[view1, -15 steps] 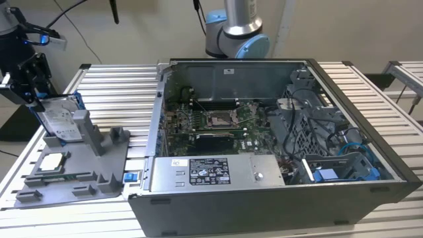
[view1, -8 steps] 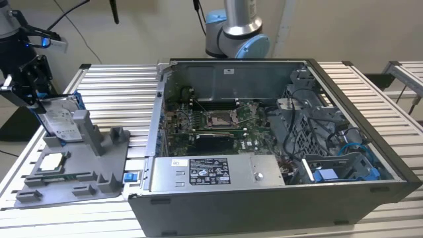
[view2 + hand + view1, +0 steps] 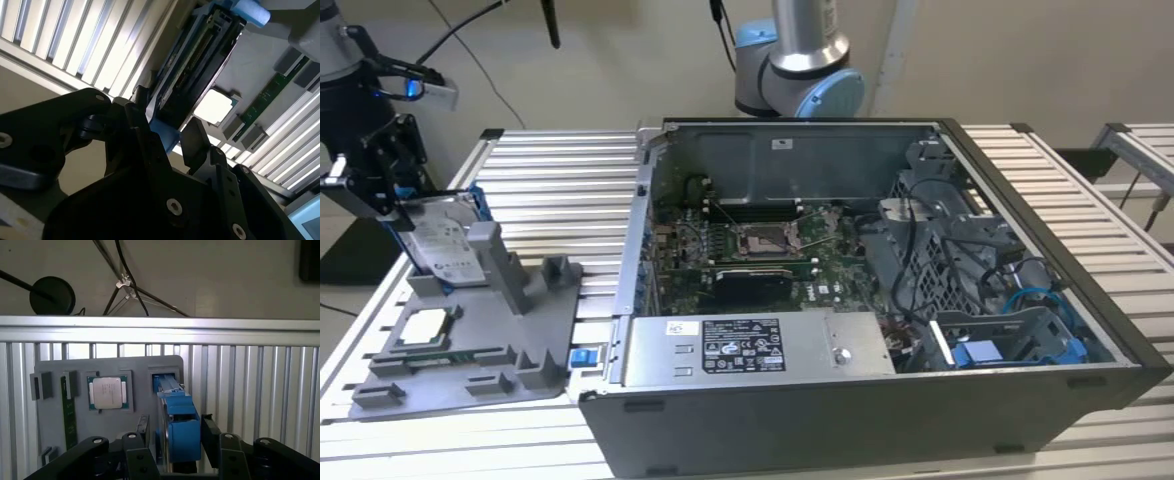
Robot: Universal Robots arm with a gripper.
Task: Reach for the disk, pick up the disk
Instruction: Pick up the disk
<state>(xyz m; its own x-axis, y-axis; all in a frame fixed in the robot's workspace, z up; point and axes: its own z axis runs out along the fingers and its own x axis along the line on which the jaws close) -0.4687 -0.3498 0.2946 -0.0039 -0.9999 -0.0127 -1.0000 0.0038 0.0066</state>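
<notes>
The disk [image 3: 443, 240] stands on edge in a grey fixture at the exterior view's left, showing its silver face, white label and blue frame. My gripper [image 3: 400, 205] is at its upper end, on the side away from the computer case. In both wrist views the black fingers straddle the disk's blue frame [image 3: 177, 432], one on each side. In the second wrist view a thin strip of light shows between one finger [image 3: 196, 140] and the frame [image 3: 165, 131], so the gripper [image 3: 167, 130] looks open around the disk. The disk still sits in its slot.
The grey fixture [image 3: 494, 330] also holds a square silver CPU chip [image 3: 107, 392] and a green memory stick [image 3: 70, 417]. An open computer case [image 3: 881, 280] stands to the exterior view's right on the slatted aluminium table [image 3: 560, 180]. The arm's base [image 3: 794, 70] rises behind the case.
</notes>
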